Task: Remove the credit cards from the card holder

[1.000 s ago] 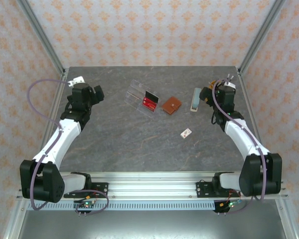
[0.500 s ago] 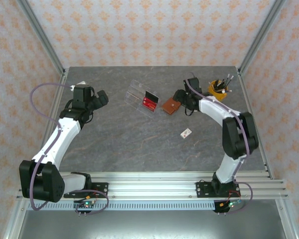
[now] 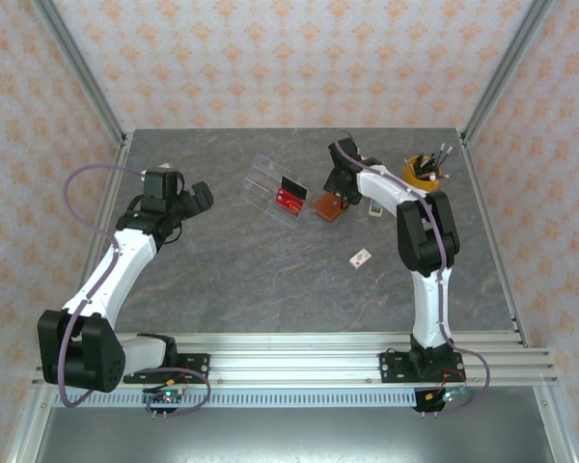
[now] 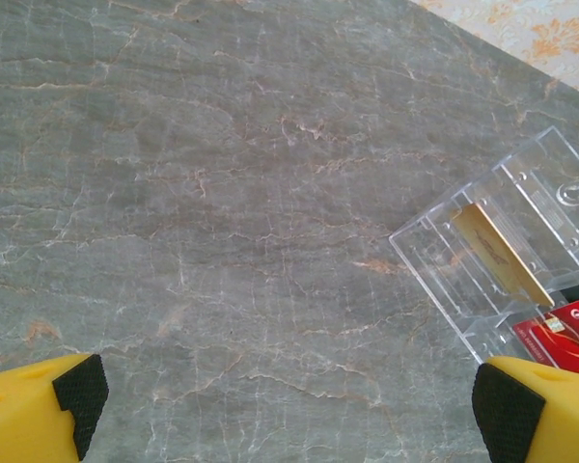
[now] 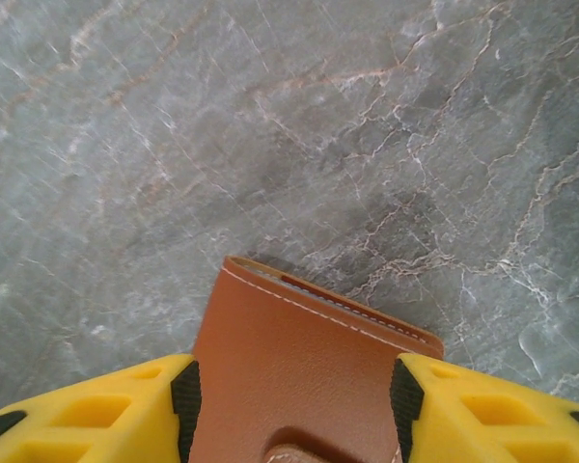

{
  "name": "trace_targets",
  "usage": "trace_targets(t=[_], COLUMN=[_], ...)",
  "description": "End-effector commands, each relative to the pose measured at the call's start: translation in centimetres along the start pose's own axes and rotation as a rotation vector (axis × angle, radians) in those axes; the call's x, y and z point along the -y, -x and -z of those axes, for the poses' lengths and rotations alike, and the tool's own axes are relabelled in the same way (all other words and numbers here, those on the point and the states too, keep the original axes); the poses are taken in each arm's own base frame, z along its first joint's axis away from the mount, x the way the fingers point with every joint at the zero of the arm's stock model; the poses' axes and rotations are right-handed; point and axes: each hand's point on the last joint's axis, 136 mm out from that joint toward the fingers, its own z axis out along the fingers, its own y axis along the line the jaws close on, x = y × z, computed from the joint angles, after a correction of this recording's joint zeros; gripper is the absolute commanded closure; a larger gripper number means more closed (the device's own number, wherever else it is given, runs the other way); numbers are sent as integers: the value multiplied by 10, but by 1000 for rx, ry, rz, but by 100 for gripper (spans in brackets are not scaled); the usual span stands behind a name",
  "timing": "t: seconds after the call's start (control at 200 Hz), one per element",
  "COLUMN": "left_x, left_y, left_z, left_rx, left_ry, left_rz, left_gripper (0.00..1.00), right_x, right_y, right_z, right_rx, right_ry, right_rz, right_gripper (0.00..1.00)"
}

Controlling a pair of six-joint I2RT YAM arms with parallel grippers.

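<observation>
Card holder (image 3: 325, 206) lies on table (image 3: 232, 280). Tray (image 3: 260, 178), credit cards (image 3: 289, 200) standing in it: near, at 9 o'clock. Tag (image 3: 360, 258): apart, at 5 o'clock.

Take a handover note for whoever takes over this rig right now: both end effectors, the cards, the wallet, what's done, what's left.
Left end effector: open, empty, over the grey stone table beside the clear acrylic tray.
Right end effector: straddling the closed brown leather card holder, pads at its edges; firm grip unclear.
Cards: tan plastic card, red card and black card sit in the tray.
Done: apparently those three.
Left: open the holder and check inside; its contents are hidden.
</observation>
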Motion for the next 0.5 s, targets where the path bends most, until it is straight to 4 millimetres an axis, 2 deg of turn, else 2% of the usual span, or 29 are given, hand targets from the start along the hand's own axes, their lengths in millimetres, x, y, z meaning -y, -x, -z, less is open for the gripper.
trace_targets(t=[0.0,0.225,0.39,0.495], left_x=[-6,-4,-6,-12], left_y=[-9,-15,-25,-37], left_z=[3,2,-2,-6], left_rx=[-25,-46,-83,-104], left_ry=[4,-10,-3,12], left_rz=[10,7,1,11], left_gripper=[0,0,0,0], right_x=[7,17,30,36], right_y=[-12,-45,-81,-110], right_z=[-6,-18,-5,10], right_rx=[-58,-163,-230,-265], right_ry=[-64,-83,-104,-75], right_rz=[75,177,314,376], right_gripper=[44,46,47,48])
